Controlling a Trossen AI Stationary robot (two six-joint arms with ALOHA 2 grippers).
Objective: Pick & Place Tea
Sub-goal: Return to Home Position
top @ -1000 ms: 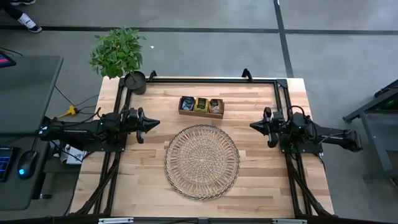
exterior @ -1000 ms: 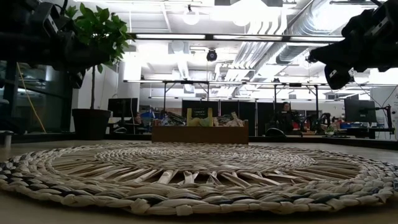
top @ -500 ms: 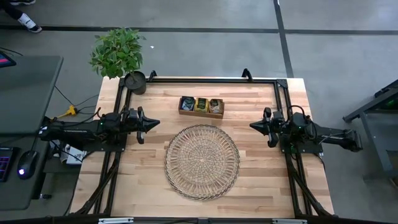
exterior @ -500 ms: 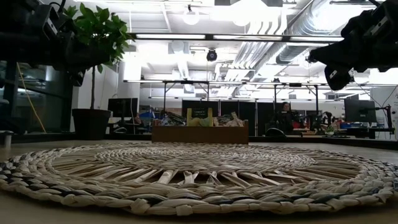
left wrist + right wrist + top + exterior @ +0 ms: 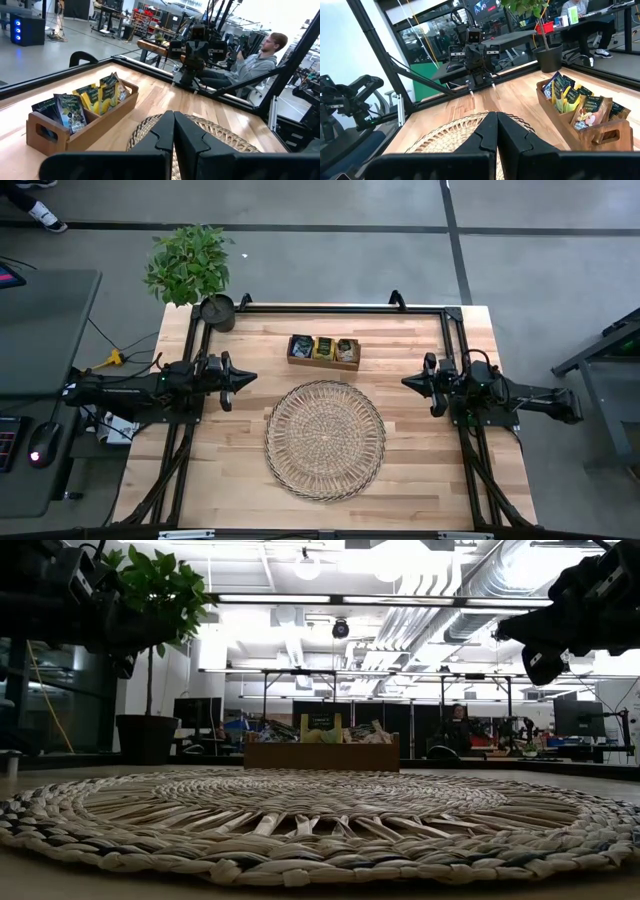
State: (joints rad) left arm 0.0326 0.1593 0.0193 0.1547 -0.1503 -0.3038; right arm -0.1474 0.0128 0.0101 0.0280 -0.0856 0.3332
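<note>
High view: round woven tray (image 5: 325, 440); rectangular wooden organizer (image 5: 322, 363) holding sachets (image 5: 323, 346).

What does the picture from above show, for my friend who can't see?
A wooden organizer holding tea sachets sits beyond a round woven tray on the table. The left gripper and right gripper, both shut, hang at the tray's two sides.

From above, the tea sachets (image 5: 324, 347) in the wooden organizer (image 5: 322, 365) are too small for me to count or read. At table height its front wall hides their lower parts, and the woven tray (image 5: 320, 815) runs off both side edges. My left gripper (image 5: 173, 114) is to the left of the tray.
</note>
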